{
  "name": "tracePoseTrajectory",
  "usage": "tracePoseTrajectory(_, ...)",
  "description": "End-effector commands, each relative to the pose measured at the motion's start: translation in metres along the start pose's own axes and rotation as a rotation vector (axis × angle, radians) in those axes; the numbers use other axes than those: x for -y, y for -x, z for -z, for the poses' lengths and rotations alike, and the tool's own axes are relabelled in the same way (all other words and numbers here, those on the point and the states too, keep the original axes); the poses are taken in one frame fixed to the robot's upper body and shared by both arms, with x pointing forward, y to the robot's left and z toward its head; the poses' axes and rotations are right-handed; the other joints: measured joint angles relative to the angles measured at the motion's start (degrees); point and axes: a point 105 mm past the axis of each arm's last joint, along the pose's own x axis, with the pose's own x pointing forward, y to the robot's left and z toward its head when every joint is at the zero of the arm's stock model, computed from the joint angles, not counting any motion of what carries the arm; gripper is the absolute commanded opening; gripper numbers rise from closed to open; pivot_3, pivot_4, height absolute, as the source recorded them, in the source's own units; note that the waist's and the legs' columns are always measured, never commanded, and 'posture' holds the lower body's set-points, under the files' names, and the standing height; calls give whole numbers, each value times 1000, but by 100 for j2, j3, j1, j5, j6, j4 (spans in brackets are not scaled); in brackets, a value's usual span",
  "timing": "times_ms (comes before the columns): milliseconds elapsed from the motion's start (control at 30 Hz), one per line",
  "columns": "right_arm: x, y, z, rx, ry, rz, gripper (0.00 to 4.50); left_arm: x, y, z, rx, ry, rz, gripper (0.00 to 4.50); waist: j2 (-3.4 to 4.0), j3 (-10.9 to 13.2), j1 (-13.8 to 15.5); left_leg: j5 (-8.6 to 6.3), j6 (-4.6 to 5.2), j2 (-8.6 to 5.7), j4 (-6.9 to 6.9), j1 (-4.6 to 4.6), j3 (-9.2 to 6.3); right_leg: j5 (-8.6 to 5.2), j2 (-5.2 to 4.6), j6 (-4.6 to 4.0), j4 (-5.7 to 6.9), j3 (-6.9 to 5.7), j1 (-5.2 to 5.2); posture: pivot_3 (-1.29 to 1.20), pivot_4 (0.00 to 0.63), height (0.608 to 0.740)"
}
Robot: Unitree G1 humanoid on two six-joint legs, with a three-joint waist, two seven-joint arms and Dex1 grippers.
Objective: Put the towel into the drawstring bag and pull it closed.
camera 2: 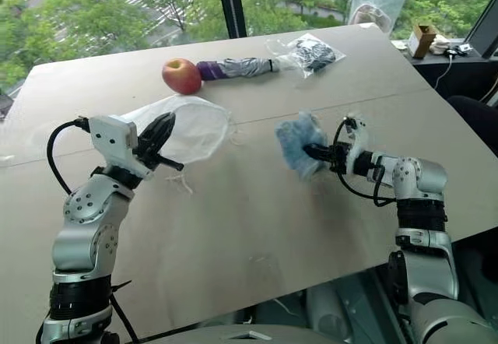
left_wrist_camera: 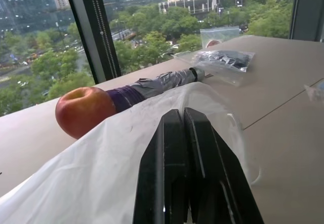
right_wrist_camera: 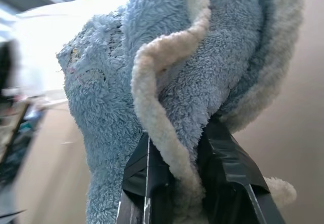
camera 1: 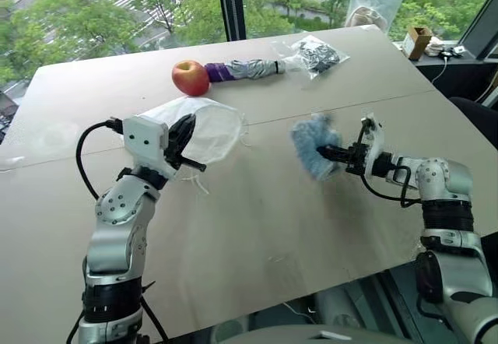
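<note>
My left gripper is shut on the edge of the white drawstring bag, holding it lifted above the table with its mouth facing right. In the left wrist view its fingers press together over the white fabric. The light-blue fluffy towel hangs in the air to the right of the bag, and my right gripper is shut on it, pointing left toward the bag. The right wrist view shows the towel pinched between the two black fingers.
A red apple and a folded purple-grey umbrella lie behind the bag. A clear plastic bag with dark contents lies at the back right, another clear bag at the far table edge. A small box stands on a side surface.
</note>
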Motion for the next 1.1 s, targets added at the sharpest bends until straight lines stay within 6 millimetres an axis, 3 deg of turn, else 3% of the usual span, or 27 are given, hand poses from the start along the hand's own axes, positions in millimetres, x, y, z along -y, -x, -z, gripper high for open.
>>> tracePoseTrajectory(33,-56,-4,-5,-78,98,-213,83,14,-3,-17,69,36,91,0,0,0,3,0,0,0,1,-7,-6,0,-2,0,-6,-7,-2,0,150,740)
tracePoseTrajectory(200,-74,-21,21,-252,200,-262,83,40,-3,-21,88,139,242,0,0,0,10,0,-1,-4,5,-57,-21,0,-13,0,-23,-51,-29,0,150,740)
tracePoseTrajectory(367,-62,-31,38,-346,264,-217,83,47,-2,-22,74,160,316,0,1,1,9,1,-1,-9,4,-68,-23,0,-17,0,-23,-54,-39,0,150,740)
tracePoseTrajectory(500,-37,-54,25,-255,231,-74,83,56,7,-17,37,170,387,0,3,2,-43,1,-1,-7,5,-61,-20,0,-12,0,-17,-53,-39,0,150,740)
tracePoseTrajectory(600,-37,-63,20,-203,194,-63,83,59,12,-15,27,182,396,0,7,5,-36,1,-1,-4,4,-61,-19,0,-10,0,-17,-51,-41,0,150,740)
tracePoseTrajectory(733,-55,-87,4,-55,61,-112,83,72,15,-10,8,199,438,0,8,5,-21,1,-2,-6,4,-67,-24,1,-12,-1,-16,-53,-42,0,150,740)
tracePoseTrajectory(867,-57,-110,1,34,-50,-78,83,78,14,-8,10,211,455,0,8,5,-19,1,-2,-6,3,-66,-24,1,-13,-1,-16,-54,-42,0,150,740)
tracePoseTrajectory(1000,-86,-136,4,92,-288,-170,83,82,11,-7,12,207,473,0,15,9,28,1,-3,-7,2,-71,-27,1,-14,-2,-12,-56,-48,0,150,740)
tracePoseTrajectory(1100,-90,-148,2,140,-438,-154,83,83,9,-6,10,205,485,0,15,9,34,2,-3,-15,3,-73,-26,1,-21,-2,-17,-59,-48,0,150,740)
